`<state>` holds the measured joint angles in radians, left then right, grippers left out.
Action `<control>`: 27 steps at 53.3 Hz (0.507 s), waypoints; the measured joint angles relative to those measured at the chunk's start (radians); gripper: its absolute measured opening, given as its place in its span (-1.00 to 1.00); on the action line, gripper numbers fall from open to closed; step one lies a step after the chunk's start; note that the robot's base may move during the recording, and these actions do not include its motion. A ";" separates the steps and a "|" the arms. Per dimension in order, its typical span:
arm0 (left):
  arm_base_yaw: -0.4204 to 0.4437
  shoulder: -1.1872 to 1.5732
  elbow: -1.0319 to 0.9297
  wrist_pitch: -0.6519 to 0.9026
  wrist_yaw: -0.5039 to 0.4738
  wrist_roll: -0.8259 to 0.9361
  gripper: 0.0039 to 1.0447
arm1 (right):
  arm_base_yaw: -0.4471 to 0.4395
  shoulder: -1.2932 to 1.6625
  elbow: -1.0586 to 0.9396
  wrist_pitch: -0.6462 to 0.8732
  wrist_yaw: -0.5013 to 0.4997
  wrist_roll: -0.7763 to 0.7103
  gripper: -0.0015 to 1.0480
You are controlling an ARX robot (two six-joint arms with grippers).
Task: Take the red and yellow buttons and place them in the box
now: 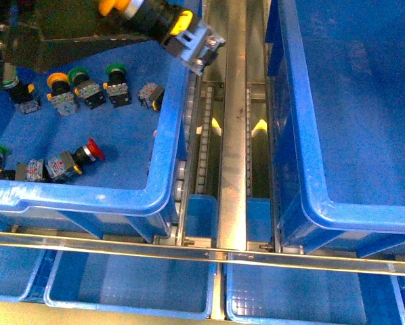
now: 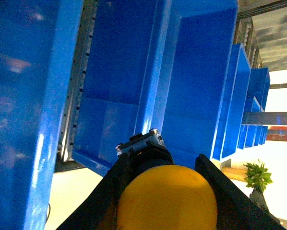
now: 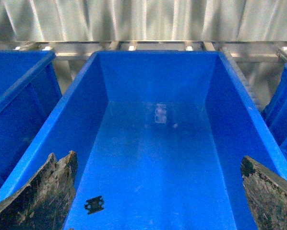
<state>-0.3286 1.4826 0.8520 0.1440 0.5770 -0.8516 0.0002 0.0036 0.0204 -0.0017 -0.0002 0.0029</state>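
1. The left gripper is clamped on a yellow button, with one finger on each side of its cap.
2. In the front view, that button hangs at 11 o'clock, above the right rim of the left bin.
3. The right gripper is spread wide and holds nothing, above the box.
4. In the front view the box lies at 3 o'clock.
5. In the left bin, a red button lies at 8 o'clock and a second yellow button at 10 o'clock.

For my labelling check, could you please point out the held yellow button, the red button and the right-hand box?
held yellow button (image 2: 165, 199), left wrist view, dome cap
red button (image 1: 95, 149), front view, red cap
box (image 1: 365, 101), front view, bare interior
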 joint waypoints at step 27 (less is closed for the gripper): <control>-0.180 0.195 0.151 0.067 -0.078 -0.131 -0.36 | 0.000 0.000 0.000 0.000 0.000 0.000 0.88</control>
<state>-0.5091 1.6772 1.0027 0.2111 0.4988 -0.9825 0.0002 0.0036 0.0204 -0.0017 -0.0002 0.0029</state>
